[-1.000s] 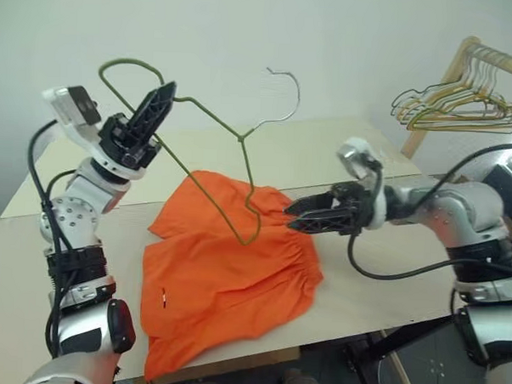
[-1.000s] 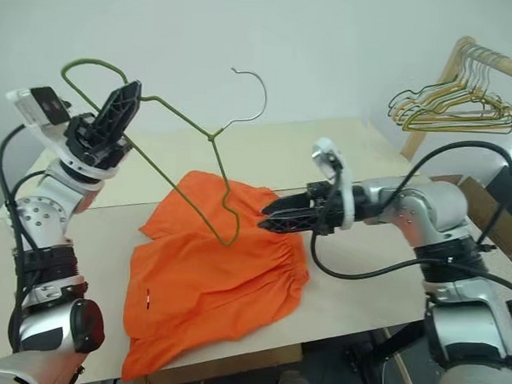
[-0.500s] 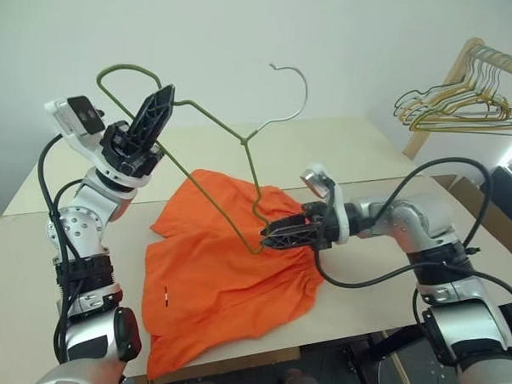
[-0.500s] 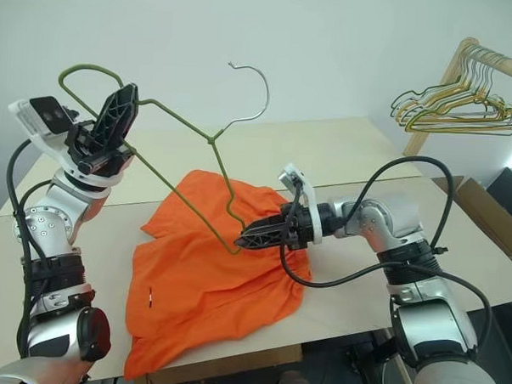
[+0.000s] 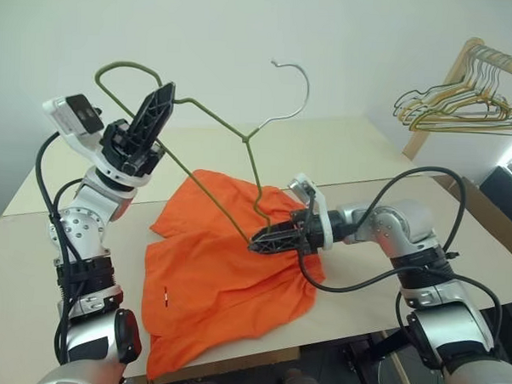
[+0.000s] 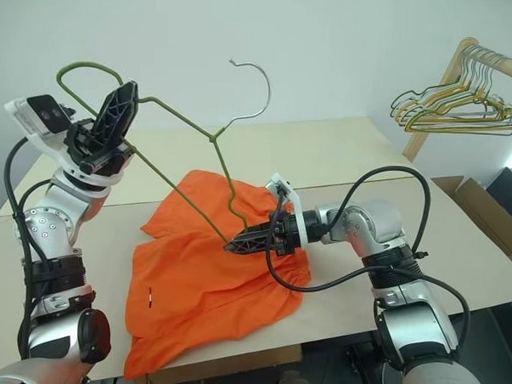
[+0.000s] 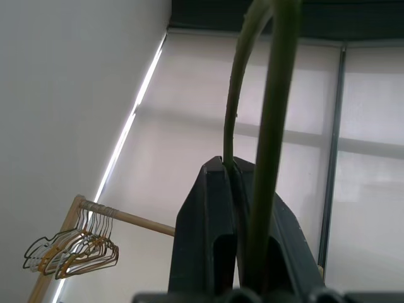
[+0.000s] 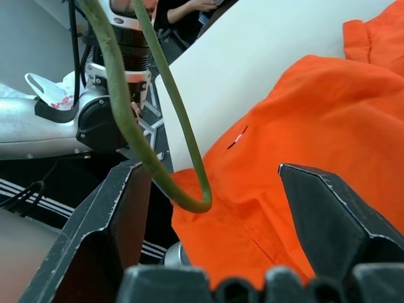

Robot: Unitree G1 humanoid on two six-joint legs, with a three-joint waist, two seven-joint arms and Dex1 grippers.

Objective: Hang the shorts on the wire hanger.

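The left gripper (image 5: pixel 155 111) clamps the hanger (image 5: pixel 210 113), while the right gripper (image 5: pixel 262 242), jaws wide and empty over the shorts (image 5: pixel 227 280), risks snagging the wire's low corner.

The wire hanger (image 5: pixel 209 147) is slanting down across the air over the shorts (image 5: pixel 227 276), its low corner sitting between the parted fingers of the right gripper (image 5: pixel 261 241). Bare bench (image 5: pixel 343 149) is lying open behind the shorts. The hanger rack (image 5: pixel 464 90) is standing well off to the right.
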